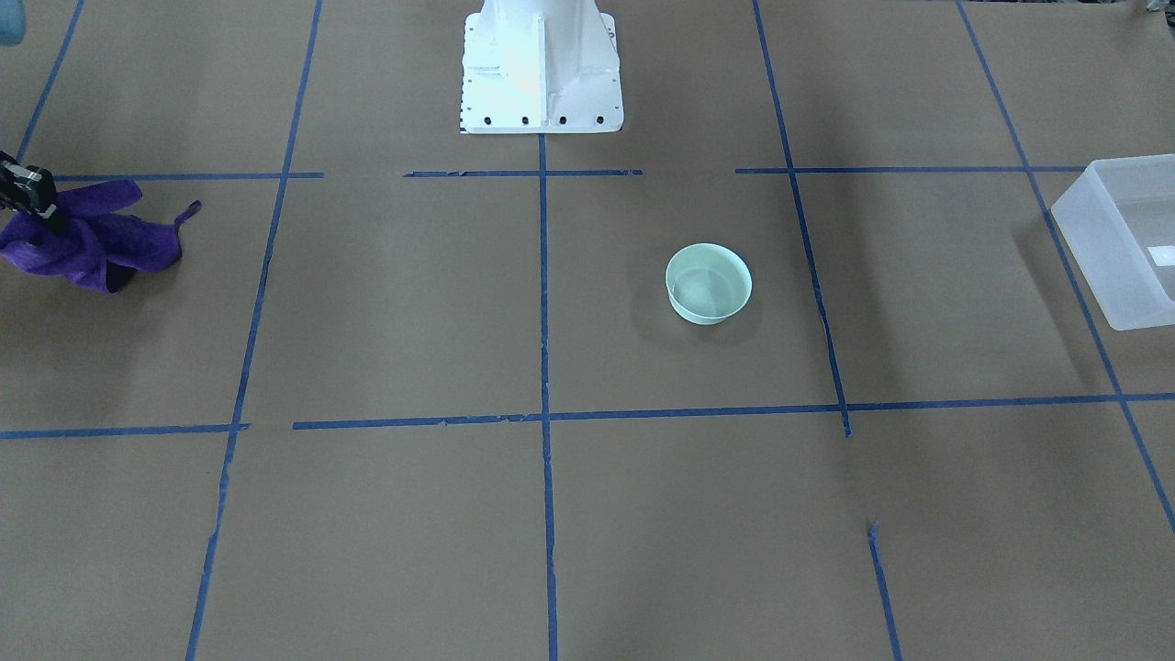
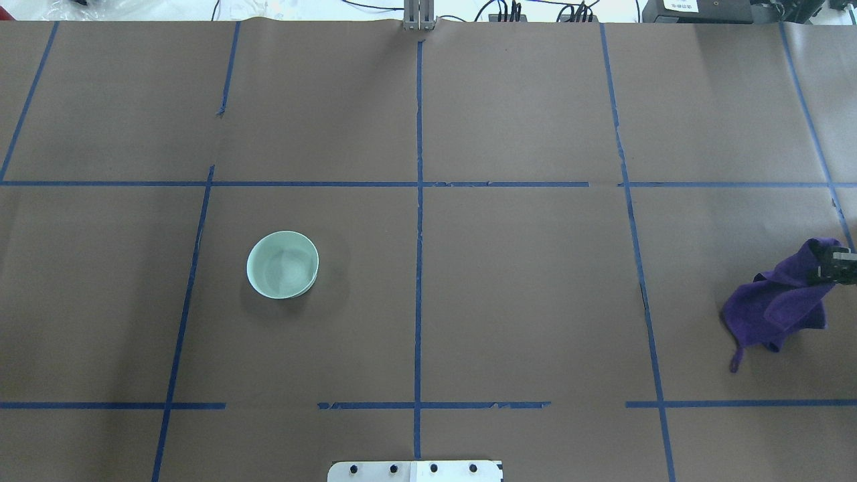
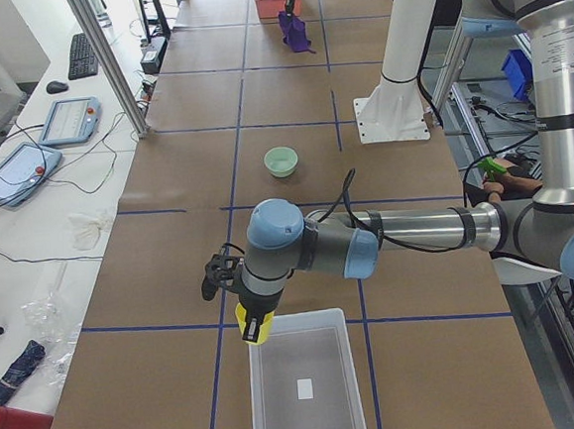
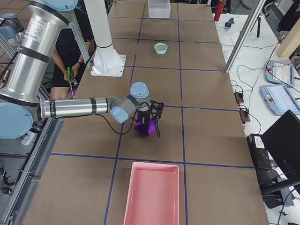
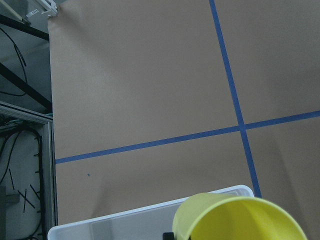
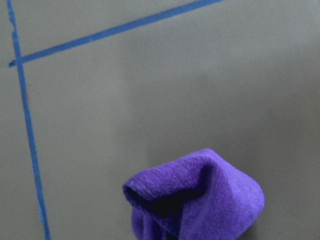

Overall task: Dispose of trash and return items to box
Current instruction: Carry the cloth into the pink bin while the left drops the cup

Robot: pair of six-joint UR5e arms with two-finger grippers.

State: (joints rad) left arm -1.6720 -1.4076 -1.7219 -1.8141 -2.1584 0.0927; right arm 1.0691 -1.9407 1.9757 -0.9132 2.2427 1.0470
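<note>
My left gripper (image 3: 249,309) is shut on the yellow cup (image 3: 254,326) and holds it over the near rim of the translucent box (image 3: 308,412). In the left wrist view the cup (image 5: 240,220) fills the lower right, with the box rim (image 5: 125,219) just under it. The box also shows at the front view's right edge (image 1: 1124,243). My right gripper (image 2: 833,264) is shut on a purple cloth (image 2: 776,308) and holds its top up while its lower folds hang to the table. The cloth also shows in the right wrist view (image 6: 200,200).
A pale green bowl (image 2: 282,264) stands upright on the brown paper on my left half. A pink tray (image 4: 152,192) lies at the table's end on my right, beyond the cloth. The white robot base (image 1: 540,69) stands at mid table edge.
</note>
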